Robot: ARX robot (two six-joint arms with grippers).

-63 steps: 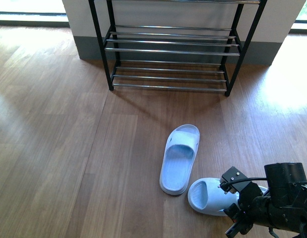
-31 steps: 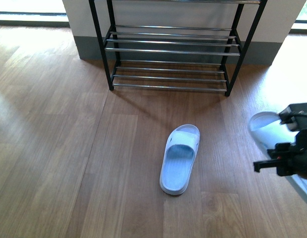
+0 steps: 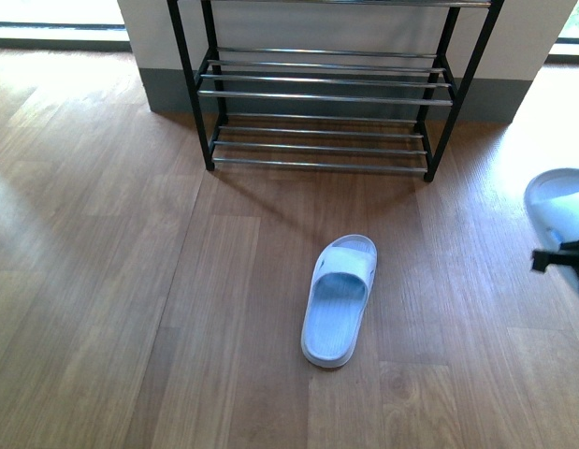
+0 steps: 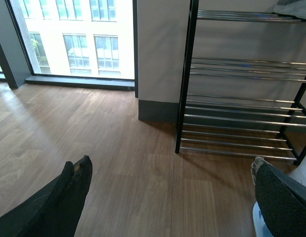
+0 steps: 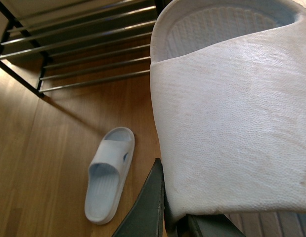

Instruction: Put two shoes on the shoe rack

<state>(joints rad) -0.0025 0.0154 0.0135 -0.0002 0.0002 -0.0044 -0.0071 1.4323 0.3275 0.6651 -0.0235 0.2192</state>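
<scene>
Right arm (image 3: 562,259) moved up-right, right fingers (image 5: 149,210) clamping held slide (image 3: 558,201) by strap; floor slide (image 3: 339,299) points toe-first at shoe rack (image 3: 322,95); left fingers (image 4: 68,197) wide.

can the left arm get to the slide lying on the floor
Probably yes: the left hand is open and empty, and the slide lies alone on the floor with nothing around it.

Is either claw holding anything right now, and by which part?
Right claw grips a pale blue-white rubber slide by its strap edge; left claw is empty.
</scene>
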